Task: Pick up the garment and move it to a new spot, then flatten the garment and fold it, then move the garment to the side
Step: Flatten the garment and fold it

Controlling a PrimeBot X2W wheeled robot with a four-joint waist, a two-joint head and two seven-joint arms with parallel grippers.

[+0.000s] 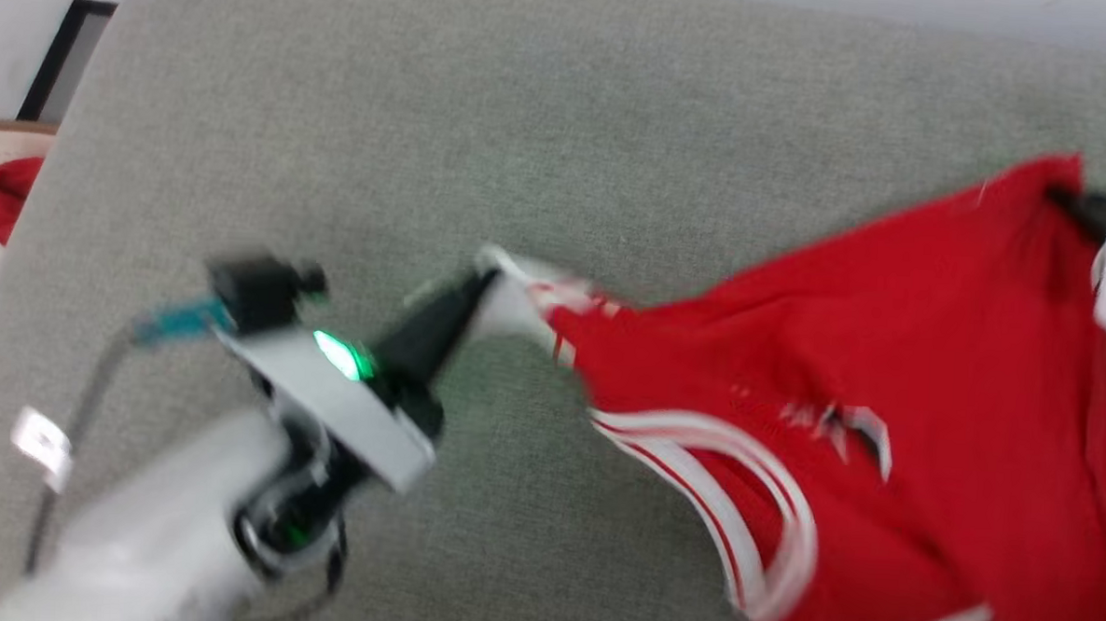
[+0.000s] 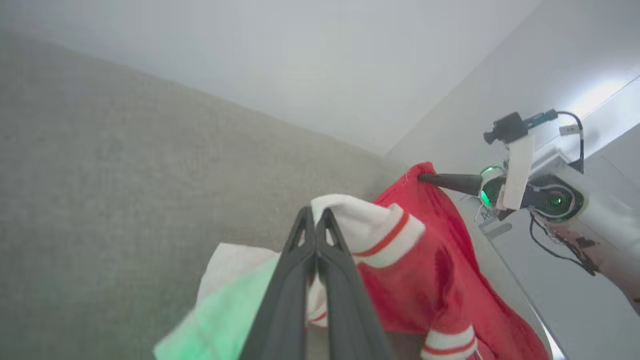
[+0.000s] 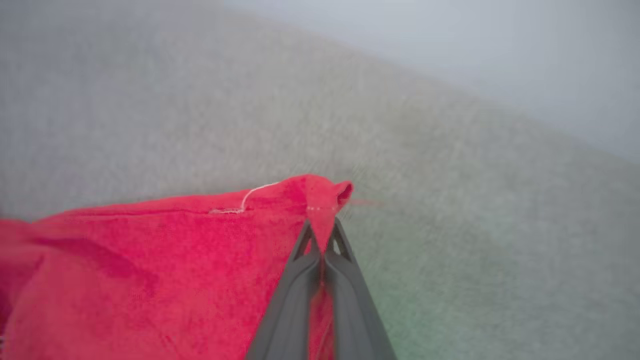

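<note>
The garment (image 1: pixel 886 381) is stretched out between both hands over the grey cloth-covered desk (image 1: pixel 524 113), mostly toward the right side of the head view. Its white sleeve with the red stripe is pinched by the left hand (image 2: pixel 315 216), fingers pressed together on it. A red corner is clamped the same way by the right hand (image 3: pixel 322 235). The head view is pretty blurred, so the lettering can't be read.

Bright even light, heavy motion blur
</note>
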